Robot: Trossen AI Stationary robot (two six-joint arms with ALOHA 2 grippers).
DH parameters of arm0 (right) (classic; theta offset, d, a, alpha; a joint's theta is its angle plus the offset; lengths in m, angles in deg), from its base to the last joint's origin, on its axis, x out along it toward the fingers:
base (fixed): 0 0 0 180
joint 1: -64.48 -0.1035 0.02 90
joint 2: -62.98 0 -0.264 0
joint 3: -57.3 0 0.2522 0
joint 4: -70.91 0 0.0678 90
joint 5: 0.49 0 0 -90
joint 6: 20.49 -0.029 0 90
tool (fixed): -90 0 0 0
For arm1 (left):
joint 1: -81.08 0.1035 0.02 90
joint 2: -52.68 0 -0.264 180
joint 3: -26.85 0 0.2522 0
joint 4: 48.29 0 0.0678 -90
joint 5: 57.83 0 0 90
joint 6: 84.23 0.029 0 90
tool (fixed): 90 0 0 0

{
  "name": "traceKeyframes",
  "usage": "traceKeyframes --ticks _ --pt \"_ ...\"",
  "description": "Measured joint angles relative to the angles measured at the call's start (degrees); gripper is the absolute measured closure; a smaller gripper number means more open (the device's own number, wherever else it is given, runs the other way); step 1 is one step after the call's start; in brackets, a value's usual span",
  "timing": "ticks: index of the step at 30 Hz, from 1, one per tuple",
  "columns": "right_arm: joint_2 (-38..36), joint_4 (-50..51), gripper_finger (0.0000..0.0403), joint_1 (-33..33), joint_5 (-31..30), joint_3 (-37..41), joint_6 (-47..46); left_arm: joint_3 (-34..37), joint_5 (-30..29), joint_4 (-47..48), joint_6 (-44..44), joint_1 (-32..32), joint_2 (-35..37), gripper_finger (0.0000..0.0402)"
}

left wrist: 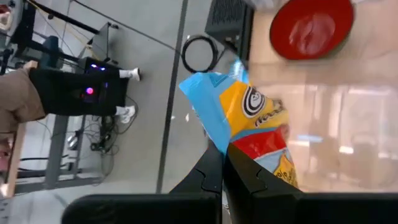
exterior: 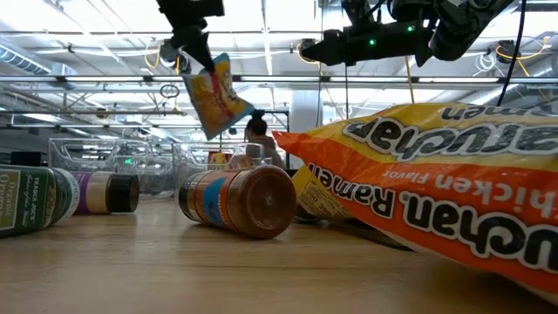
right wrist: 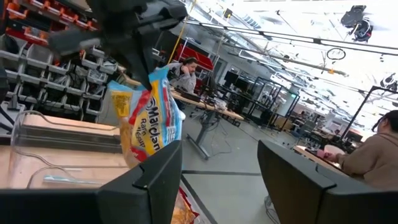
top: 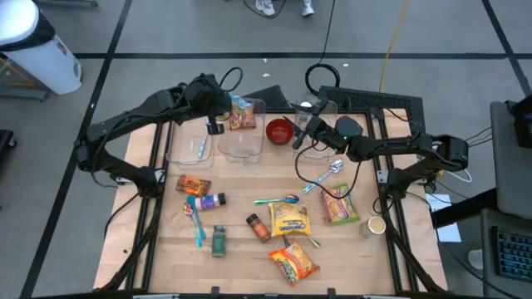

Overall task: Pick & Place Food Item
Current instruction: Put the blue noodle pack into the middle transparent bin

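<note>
A ramen packet, blue, yellow and red, hangs in the air at the table's far side with my left gripper shut on it. It hangs over the middle clear container. The low view shows the packet dangling under the gripper. My right gripper stands open by the right clear container, next to the red bowl. Nothing is between its fingers. My left gripper pinches the ramen packet's upper edge, near a corner, between its two fingers. The fingers slant down at it from above. The packet hangs tilted below them, clear of the table and the containers.
Nearer on the table lie more ramen packets, spice bottles, a brown packet, spoons and a cup. A third clear container stands at the far left.
</note>
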Motion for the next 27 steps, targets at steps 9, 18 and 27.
traceKeyframes --ticks 9,18,27 --pt "0.0 0.0 0.0200 0.0 0.0 0.0 -2.1 0.0 0.0 0.1 10.5 4.2 -5.2 0.0401" --pt "0.0 0.1 0.0204 0.0 0.1 0.0 -3.0 0.0 0.1 0.3 17.3 4.3 -10.5 0.0401" --pt "0.0 0.5 0.0205 0.4 0.1 0.0 -4.0 0.1 0.0 -1.3 23.4 3.2 -14.8 0.0401"
